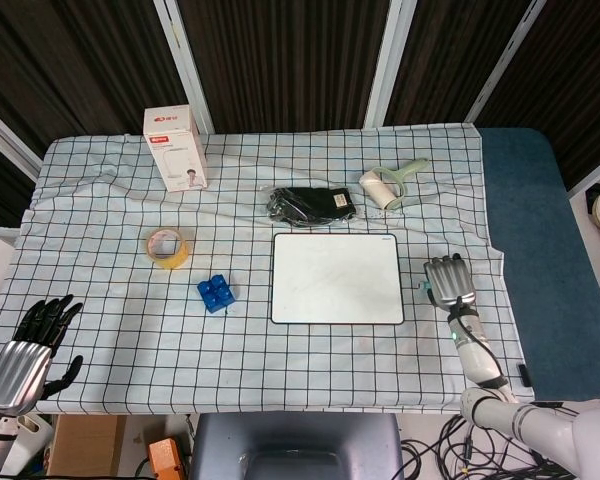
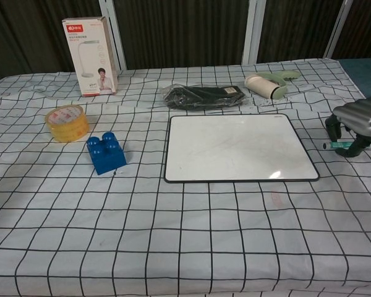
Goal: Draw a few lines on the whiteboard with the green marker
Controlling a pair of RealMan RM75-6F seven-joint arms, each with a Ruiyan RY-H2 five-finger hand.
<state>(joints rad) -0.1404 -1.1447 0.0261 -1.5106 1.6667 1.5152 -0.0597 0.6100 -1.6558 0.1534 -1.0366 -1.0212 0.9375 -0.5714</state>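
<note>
Setting: table under a white cloth (image 1: 110, 300) with a black grid, dark slatted panels behind, a blue mat (image 1: 540, 250) along the robot's right edge. Whiteboard (image 1: 337, 277): flat, mid-table, surface blank, no lines drawn; it lies within reach of the right arm, presumably so the strokes can be made without moving it. Green marker (image 2: 335, 144): on the cloth just beside the whiteboard's right edge, under the right hand (image 2: 357, 125); only a short green length shows in the chest view, long axis roughly across the table, the end seen pointing toward the whiteboard; which end is the tip cannot be told. Right hand: lowered over the marker, fingers (image 2: 331, 127) curled down around it; whether they actually clasp it or merely bracket it cannot be told. Judged step: securing the marker before lifting it to the board. Left hand (image 1: 25, 355): at the near left corner, holding nothing, fingers apart, well apart from the work. Other items, along the far and left side: boxed desk lamp (image 1: 175, 148), standing; black bagged bundle (image 1: 311, 204); pale green lint roller (image 1: 390, 184); roll of yellow tape (image 1: 167, 247); blue building brick (image 1: 216, 293).
</note>
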